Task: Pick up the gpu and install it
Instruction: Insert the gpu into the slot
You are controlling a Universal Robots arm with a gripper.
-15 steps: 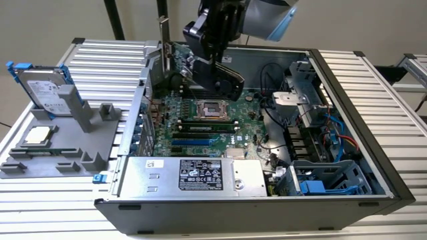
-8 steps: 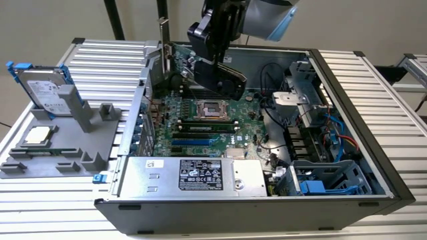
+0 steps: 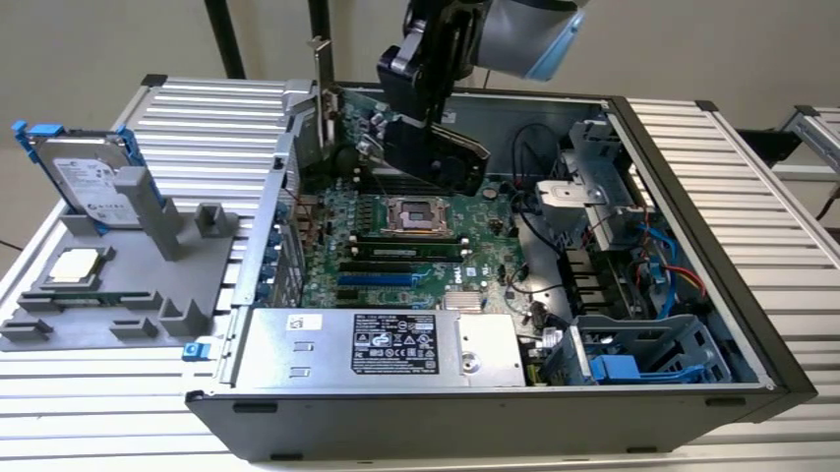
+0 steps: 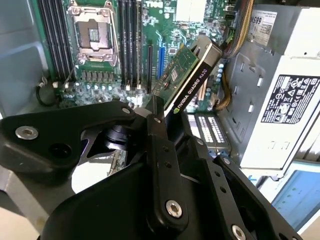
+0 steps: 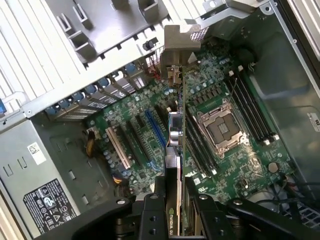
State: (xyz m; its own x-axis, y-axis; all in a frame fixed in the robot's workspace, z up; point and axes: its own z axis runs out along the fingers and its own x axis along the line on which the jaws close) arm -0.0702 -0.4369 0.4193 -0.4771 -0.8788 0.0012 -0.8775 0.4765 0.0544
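Note:
The gpu (image 3: 440,155), a green card with a black cooler block, hangs tilted above the large green motherboard (image 3: 393,258) inside the open computer case. Its silver end bracket (image 3: 319,93) points toward the case's rear wall, on the exterior view's left. My gripper (image 3: 420,116) is shut on the card's upper edge. In the first wrist view the gpu (image 5: 174,132) shows edge-on between my fingers (image 5: 147,210), above the blue and black expansion slots (image 5: 155,131), its bracket (image 5: 176,47) near the rear slot openings. The second wrist view has the gpu (image 4: 187,75) slanting out from my gripper (image 4: 156,112).
A silver power supply (image 3: 381,344) fills the case's near corner, with a drive cage (image 3: 643,354) and cables at the exterior view's right. Outside the case, a grey fixture (image 3: 145,285) carries a hard drive with blue rails (image 3: 86,177) and a processor (image 3: 73,267).

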